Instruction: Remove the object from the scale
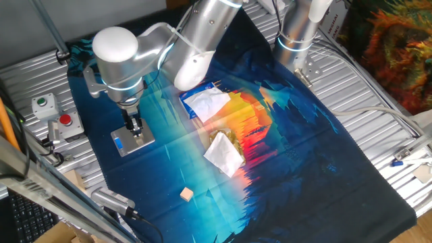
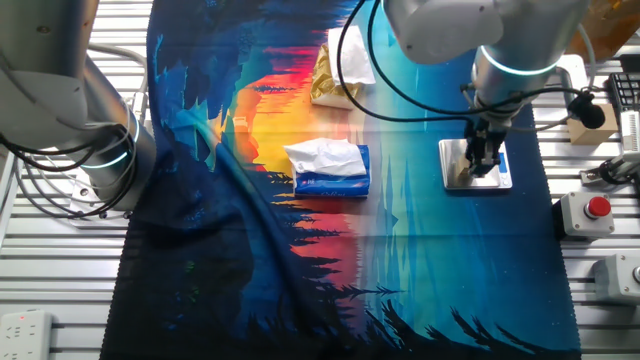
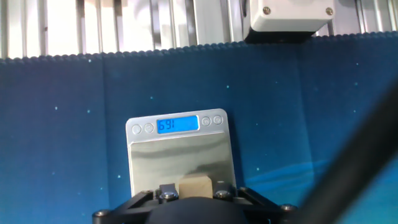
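On the counter's blue sunset-print cloth (image 1: 324, 135), my hand (image 1: 136, 128) hovered low over the small tan wooden block (image 3: 195, 186) on the square silver scale (image 3: 180, 155); grip undeterminable. Next, I judged: close, lift clear.

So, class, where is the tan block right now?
In the hand view, the tan block sits on the scale, on the plate's near edge, right at the pincer.

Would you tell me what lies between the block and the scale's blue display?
Only bare silver plate of the scale separates the block from the display, per the hand view.
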Tool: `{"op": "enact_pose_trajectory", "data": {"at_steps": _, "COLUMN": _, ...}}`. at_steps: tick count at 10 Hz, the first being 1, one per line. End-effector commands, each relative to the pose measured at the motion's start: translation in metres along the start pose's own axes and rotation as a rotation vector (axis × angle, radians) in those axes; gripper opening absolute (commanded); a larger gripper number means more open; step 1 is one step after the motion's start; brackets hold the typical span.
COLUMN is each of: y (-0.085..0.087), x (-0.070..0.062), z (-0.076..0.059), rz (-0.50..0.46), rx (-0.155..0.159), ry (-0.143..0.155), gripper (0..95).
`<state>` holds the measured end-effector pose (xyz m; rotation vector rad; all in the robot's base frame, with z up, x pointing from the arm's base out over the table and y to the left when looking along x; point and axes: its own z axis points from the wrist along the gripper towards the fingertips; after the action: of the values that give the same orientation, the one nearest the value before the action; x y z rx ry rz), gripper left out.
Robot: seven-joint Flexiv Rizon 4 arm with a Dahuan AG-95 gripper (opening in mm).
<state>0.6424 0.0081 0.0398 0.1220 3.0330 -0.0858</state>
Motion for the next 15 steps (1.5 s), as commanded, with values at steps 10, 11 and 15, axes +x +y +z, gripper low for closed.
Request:
{"op": "enact_pose_trajectory", "data": {"at_steps": 10, "y": 0.043, "x": 0.002, "z": -0.075, "rz": 0.034, "rx": -0.006, "ry": 0.028, "gripper": 0.0}}
{"op": "enact_pose_trajectory", "data": {"at_steps": 11, "y": 0.056, "x": 0.007, "z": -0.079, "rz": 0.045, "rx": -0.005, "ry": 0.027, "gripper": 0.0}}
{"op": "enact_pose_trajectory", "data": {"at_steps": 15, "y": 0.066, "x": 0.010, "z": -0.078, "rz": 0.035, "rx": 0.003, "ry": 0.046, "gripper": 0.0}}
